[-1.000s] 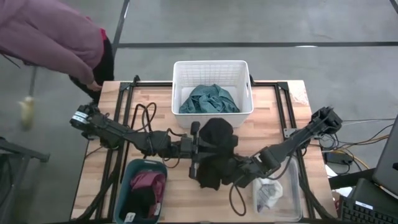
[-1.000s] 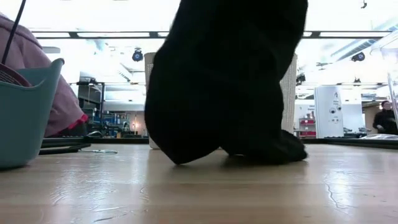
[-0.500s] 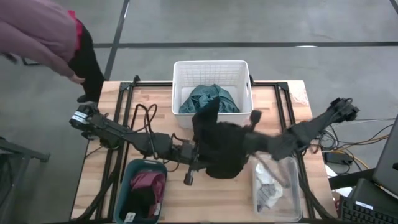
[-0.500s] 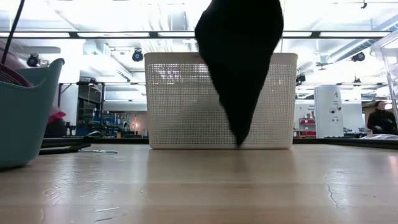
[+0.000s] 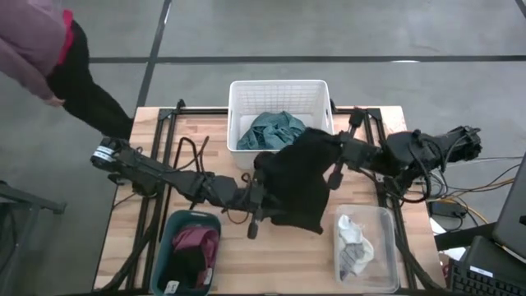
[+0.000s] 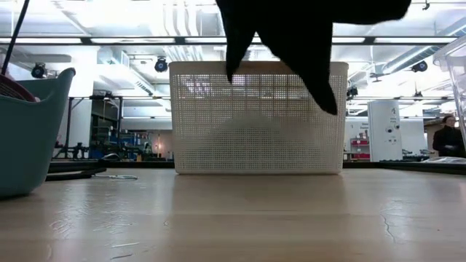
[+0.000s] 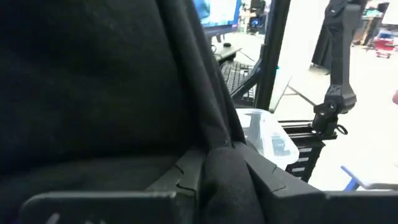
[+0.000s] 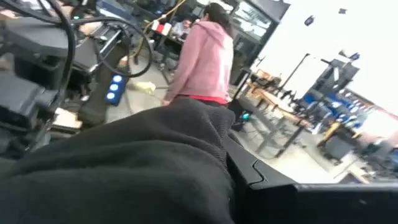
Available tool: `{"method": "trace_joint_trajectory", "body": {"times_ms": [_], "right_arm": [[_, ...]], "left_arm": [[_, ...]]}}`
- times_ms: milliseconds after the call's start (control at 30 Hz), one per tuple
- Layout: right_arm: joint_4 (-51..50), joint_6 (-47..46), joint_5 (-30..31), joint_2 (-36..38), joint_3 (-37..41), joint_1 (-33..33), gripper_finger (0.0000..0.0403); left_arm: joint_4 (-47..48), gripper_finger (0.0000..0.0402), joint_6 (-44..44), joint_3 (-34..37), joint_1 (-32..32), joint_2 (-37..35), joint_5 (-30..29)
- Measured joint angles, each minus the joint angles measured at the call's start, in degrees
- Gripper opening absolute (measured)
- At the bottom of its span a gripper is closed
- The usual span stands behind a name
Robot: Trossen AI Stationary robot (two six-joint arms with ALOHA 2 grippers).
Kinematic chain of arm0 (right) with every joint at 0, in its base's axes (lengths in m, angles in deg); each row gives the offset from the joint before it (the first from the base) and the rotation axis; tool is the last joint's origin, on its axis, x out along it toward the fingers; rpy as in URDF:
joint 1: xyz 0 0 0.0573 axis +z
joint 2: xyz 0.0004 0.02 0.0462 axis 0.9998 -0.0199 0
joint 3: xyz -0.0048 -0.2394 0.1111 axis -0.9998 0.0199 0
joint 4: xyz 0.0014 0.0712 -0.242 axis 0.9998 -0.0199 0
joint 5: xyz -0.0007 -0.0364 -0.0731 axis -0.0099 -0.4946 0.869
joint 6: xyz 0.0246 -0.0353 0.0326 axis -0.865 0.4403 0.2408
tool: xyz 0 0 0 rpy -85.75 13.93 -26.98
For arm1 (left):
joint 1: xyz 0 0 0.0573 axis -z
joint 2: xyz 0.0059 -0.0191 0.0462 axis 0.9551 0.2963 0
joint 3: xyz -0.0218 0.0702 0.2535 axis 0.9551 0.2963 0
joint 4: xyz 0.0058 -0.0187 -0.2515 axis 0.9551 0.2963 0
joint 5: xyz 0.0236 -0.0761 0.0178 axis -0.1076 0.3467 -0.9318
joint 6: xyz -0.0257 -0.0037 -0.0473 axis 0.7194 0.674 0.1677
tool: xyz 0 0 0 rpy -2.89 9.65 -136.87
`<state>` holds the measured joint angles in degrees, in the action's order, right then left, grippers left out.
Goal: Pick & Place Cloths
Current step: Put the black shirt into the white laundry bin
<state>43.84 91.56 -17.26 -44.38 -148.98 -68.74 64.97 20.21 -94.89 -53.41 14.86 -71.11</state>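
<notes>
A large black cloth (image 5: 300, 185) hangs spread between my two grippers, above the table's middle, just in front of the white basket (image 5: 279, 89). My left gripper (image 5: 261, 191) has a grip on its left side and my right gripper (image 5: 335, 156) on its far right side. In the low view the black cloth (image 6: 291, 36) hangs clear of the tabletop. A teal cloth (image 5: 275, 131) lies inside the basket. Maroon and dark pieces (image 5: 193, 247) lie in the teal tub (image 5: 168, 226). A white-grey piece (image 5: 353, 247) lies in a clear bin (image 5: 390, 247). My left gripper pinches a bunched fold of the black cloth's left edge (image 7: 214, 140) between its two fingers, coming level from the table's left. The cloth rises and drapes away from the fingers, clear of the table. My right gripper pinches the cloth's far right edge (image 8: 211, 134), coming from the table's right. The cloth hangs below and toward my left gripper, off the table.
The basket stands at the table's far middle, the teal tub at the near left corner, the clear bin at the near right. Cables (image 5: 193, 152) lie along the left arm. A person in pink (image 5: 33, 41) stands beyond the far left corner.
My right gripper has swung up from the near middle of the table toward the far right, carrying its end of the black cloth. The cloth has been lifted clear of the tabletop and spread out between the grippers. The person has stepped away to the left.
</notes>
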Motion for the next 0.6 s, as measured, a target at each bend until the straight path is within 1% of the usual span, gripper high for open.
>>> {"method": "trace_joint_trajectory", "body": {"times_ms": [100,167,233,300,333,367,500,600], "right_arm": [[1.22,3.1,0.0,-2.01,-4.02,-1.74,0.0012],[1.48,4.96,0.14,-3.52,-7.32,-2.74,0.0012],[2.13,6.29,0.43,-5.08,-10.51,-3.71,0.0012],[2.03,6.71,1.2,-6.84,-13.76,-4.76,0.0012],[0.71,6.45,1.35,-7.62,-15.4,-5.18,0.0012],[-1.19,5.58,1.4,-8.42,-16.79,-5.56,0.0012],[-8.56,3.4,1.31,-11.79,-20.09,-7.13,0.0012],[-10.73,2.05,1.42,-14.21,-21.54,-8.66,0.0012]], "left_arm": [[1.62,0.0069,2.64,-0.06,-0.02,-0.02,-1.09],[1.6,0.0069,4.82,-0.04,-0.02,-0.02,-3.7],[1.23,0.0069,5.45,0.02,0.0,-0.02,-8.02],[-0.43,0.0069,4.98,0.11,0.15,-0.17,-15.06],[-1.35,0.0069,4.88,0.14,0.23,-0.17,-17.96],[-2.39,0.0069,4.0,0.22,0.27,-0.19,-19.65],[-3.64,0.0076,-0.18,0.38,0.26,-1.6,-20.59],[-1.96,0.0105,-1.61,0.66,0.38,-3.23,-20.47]]}}
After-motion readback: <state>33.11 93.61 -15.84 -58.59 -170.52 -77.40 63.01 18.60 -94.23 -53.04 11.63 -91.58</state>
